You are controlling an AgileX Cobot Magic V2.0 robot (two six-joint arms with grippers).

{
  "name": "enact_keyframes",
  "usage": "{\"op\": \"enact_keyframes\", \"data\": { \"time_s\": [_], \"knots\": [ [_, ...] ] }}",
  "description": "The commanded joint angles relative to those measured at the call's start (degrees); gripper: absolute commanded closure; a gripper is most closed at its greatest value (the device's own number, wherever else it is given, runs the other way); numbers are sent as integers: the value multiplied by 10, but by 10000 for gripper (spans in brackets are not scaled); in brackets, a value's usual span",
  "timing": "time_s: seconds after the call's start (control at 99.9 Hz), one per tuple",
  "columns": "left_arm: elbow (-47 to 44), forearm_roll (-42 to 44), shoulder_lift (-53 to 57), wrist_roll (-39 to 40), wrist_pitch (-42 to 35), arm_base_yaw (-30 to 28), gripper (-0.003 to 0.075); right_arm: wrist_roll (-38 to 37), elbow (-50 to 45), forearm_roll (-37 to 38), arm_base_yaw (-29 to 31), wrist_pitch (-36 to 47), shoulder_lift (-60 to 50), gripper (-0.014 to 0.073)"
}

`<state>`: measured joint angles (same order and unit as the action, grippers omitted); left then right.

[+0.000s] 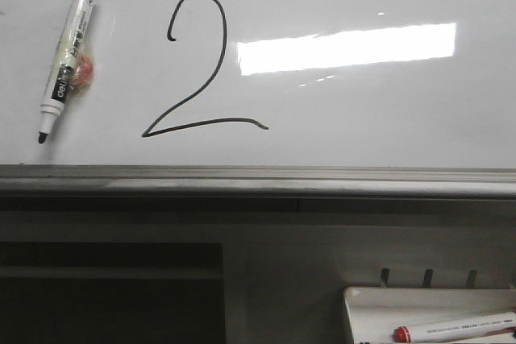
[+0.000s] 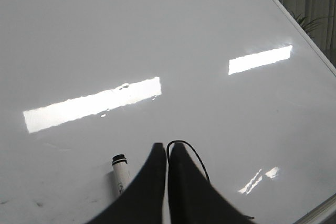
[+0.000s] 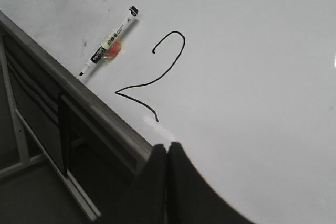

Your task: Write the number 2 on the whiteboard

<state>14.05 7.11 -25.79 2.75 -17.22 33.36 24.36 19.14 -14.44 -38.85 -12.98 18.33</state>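
A black hand-drawn number 2 [image 1: 197, 66] stands on the glossy whiteboard [image 1: 363, 118]; it also shows in the right wrist view [image 3: 157, 74], and its hooked top shows in the left wrist view [image 2: 190, 156]. A white marker with a bare black tip [image 1: 68, 58] lies on the board left of the digit; it also shows in the right wrist view [image 3: 108, 40] and the left wrist view [image 2: 121, 170]. My left gripper [image 2: 167, 148] is shut and empty above the board. My right gripper [image 3: 167, 146] is shut and empty near the board's front edge. Neither gripper shows in the front view.
The board's grey metal rail [image 1: 258, 179] runs along its front edge. A white tray [image 1: 379, 304] at the lower right holds a red-capped marker [image 1: 455, 327]. Dark shelving sits below the rail. A bright rectangular light reflection [image 1: 347, 47] lies right of the digit.
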Motion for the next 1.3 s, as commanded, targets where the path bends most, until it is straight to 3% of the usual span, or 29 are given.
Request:
{"op": "enact_keyframes", "data": {
  "time_s": [0.0, 0.11, 0.23, 0.451, 0.741, 0.801, 1.062, 1.292],
  "knots": [
    [15, -25, -6, 2, -55, -1, 741, 0, 16, -1, 2, 44, 5, 657],
    [15, -33, 6, 2, -48, -24, 741, 0, 16, -1, 2, 44, 5, 657],
    [15, -16, 36, -40, -30, -90, 741, 0, 16, -1, 2, 44, 5, 657],
    [7, -16, 133, -63, 91, -227, 741, 0, 16, -1, 2, 44, 5, 657],
    [-133, -59, 267, -62, 138, -333, 741, 0, 16, -1, 2, 44, 5, 657],
    [-149, -66, 277, -56, 142, -338, 741, 0, 16, -1, 2, 44, 5, 657],
    [-148, -66, 276, -51, 324, -344, 741, 0, 16, -1, 2, 44, 5, 657],
    [-148, -65, 276, -41, 322, -344, 741, 0, 16, -1, 2, 44, 5, 657]
  ]
}}
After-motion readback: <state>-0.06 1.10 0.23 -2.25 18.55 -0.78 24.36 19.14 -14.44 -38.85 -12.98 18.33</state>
